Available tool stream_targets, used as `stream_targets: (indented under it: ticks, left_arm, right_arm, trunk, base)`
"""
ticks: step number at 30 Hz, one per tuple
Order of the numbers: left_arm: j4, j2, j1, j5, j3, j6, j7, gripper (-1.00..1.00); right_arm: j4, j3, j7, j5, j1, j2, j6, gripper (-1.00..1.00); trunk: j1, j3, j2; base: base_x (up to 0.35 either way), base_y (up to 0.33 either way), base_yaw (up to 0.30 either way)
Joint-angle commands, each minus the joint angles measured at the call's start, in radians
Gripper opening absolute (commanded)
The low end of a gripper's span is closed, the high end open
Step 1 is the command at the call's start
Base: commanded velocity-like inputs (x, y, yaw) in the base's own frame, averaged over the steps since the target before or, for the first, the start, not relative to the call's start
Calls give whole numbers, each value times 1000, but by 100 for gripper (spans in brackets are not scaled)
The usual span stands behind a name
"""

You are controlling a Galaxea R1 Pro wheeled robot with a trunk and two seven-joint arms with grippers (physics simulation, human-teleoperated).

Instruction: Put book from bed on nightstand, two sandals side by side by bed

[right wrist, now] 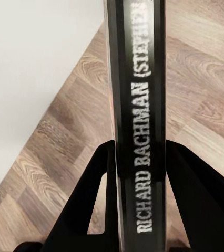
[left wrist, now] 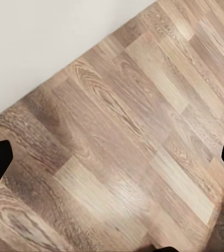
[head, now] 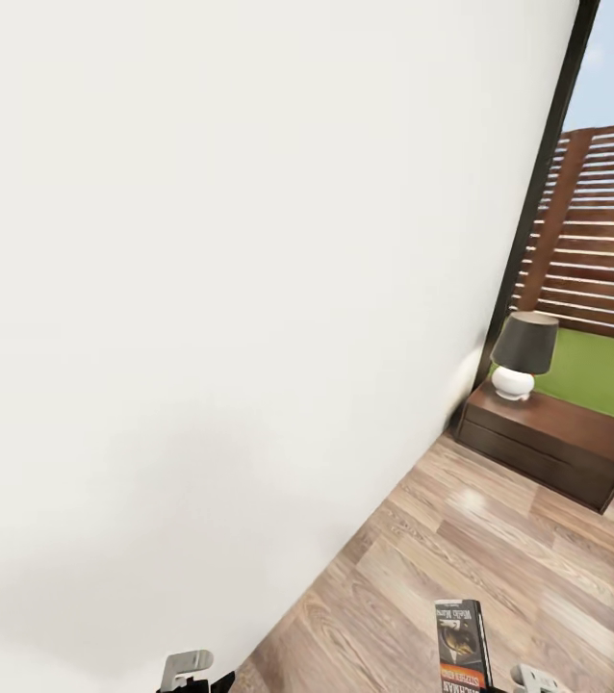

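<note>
Wood flooring (head: 499,539) lies beneath the right gripper (right wrist: 138,173), which clamps the book (right wrist: 138,105) at its spine edge, thin, light, probably slippery-covered; left gripper (left wrist: 112,157) spread wide, empty.

The floor (head: 499,558) is wood-grain plank with a soft sheen. The nightstand (head: 548,438) is dark brown wood, faintly glossy. The wall (head: 201,289) is plain matt white. The book (right wrist: 138,105) has a glossy dark spine (white lettering), clamped by matt black fingers (right wrist: 85,210).
</note>
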Motion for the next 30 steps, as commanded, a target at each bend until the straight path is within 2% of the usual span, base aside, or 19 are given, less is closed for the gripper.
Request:
stream_targets:
  ticks: [1,8,30]
  left_arm:
    - [0,0,-1,-11,8,-5,-2,100]
    - [0,0,-1,-11,8,-5,-2,100]
    - [2,0,-1,-11,9,-6,-2,100]
  right_arm:
    - [1,7,5,-9,-1,0,-3,-100]
    - [1,7,5,-9,-1,-1,-3,-100]
    - [1,7,5,-9,-1,-1,-3,-100]
  trunk:
    - [0,-1,-1]
    - [0,-1,-1]
    - [0,-1,-1]
  base:
    - [271,0,-220]
    - [192,0,-220]
    - [6,0,-220]
